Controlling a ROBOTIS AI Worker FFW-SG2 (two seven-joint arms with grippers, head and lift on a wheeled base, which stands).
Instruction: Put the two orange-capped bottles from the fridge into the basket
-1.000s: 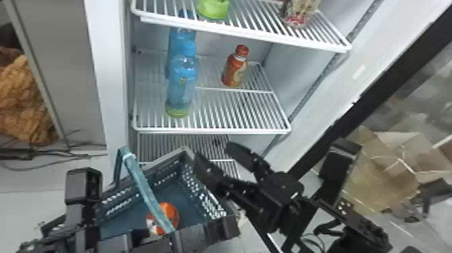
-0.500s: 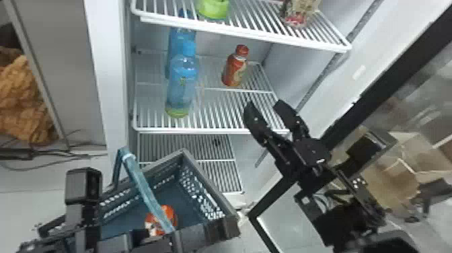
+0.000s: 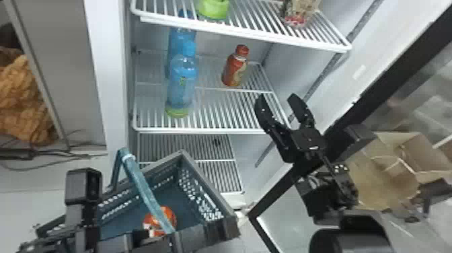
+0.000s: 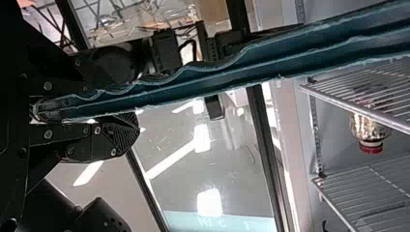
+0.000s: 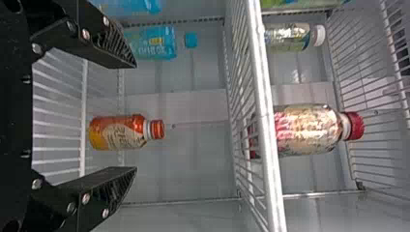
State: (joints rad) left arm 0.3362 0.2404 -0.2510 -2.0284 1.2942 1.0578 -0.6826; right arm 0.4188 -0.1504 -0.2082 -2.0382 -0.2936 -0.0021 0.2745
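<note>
One orange-capped bottle stands on the fridge's middle shelf. Below and right of it in the head view is my right gripper, open. In the right wrist view the bottle lies across the gap between the spread fingertips of my right gripper; no contact shows. My left gripper is at the basket's near side. In the left wrist view, my left gripper is shut on the teal basket handle. An orange-and-white item lies in the basket, partly hidden by the handle.
Two blue bottles stand left of the orange-capped one. The upper shelf carries a green-based container and a red-capped bottle. The dark-framed door stands open on the right, near cardboard boxes.
My right gripper has moved forward and right from above the basket to the middle shelf's front right corner, its fingers apart. The basket and left arm look unmoved.
</note>
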